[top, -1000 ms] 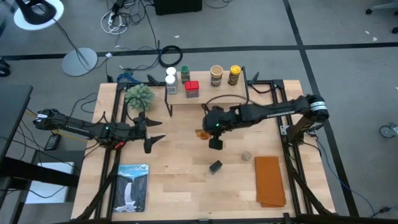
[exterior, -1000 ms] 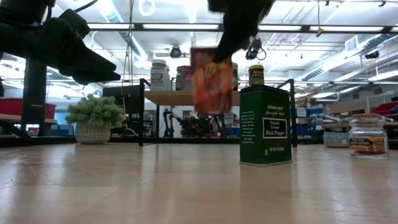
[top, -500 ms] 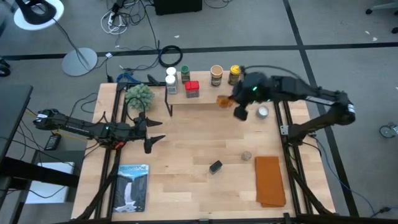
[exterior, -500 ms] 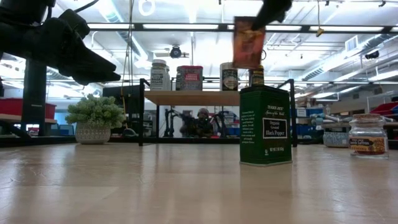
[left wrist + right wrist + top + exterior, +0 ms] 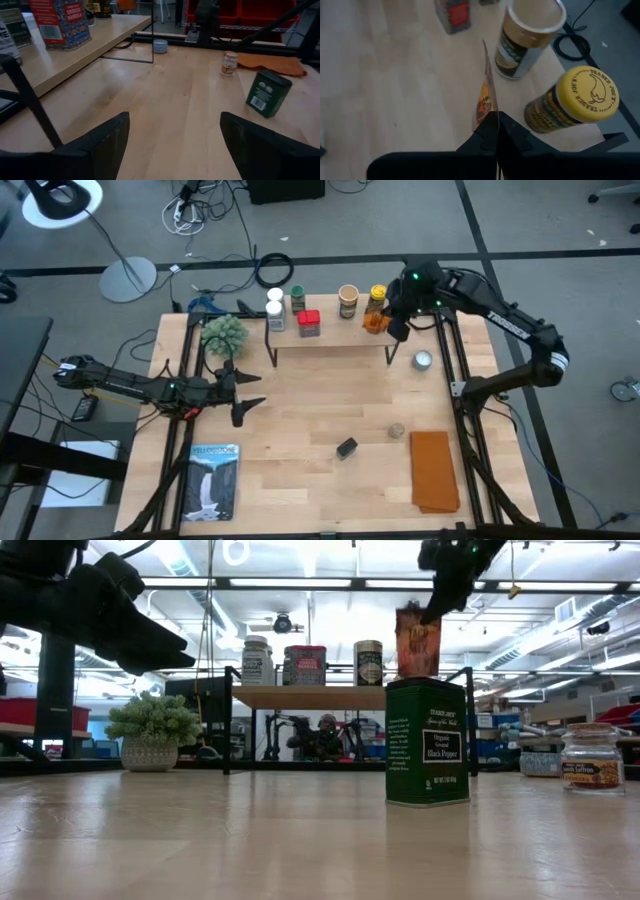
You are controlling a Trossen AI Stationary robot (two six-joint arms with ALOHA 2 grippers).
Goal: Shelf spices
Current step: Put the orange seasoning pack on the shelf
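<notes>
Six spices stand on the shelf (image 5: 330, 340); the orange packet (image 5: 374, 323) is gripped by the right pincer (image 5: 385, 325) above it. The black pepper tin (image 5: 346, 447) and small jar (image 5: 397, 430) remain on the desk (image 5: 300, 430). The left pincer (image 5: 245, 390) is held released.

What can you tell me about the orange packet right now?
The orange packet is thin, flat and glossy, with printed red-orange artwork. It hangs upright, edge-on to the wrist camera, pinched at its top by the shut right gripper. It is over the right end of the shelf, close beside the yellow-capped jar and near the tan canister. Whether its bottom touches the board cannot be seen.
</notes>
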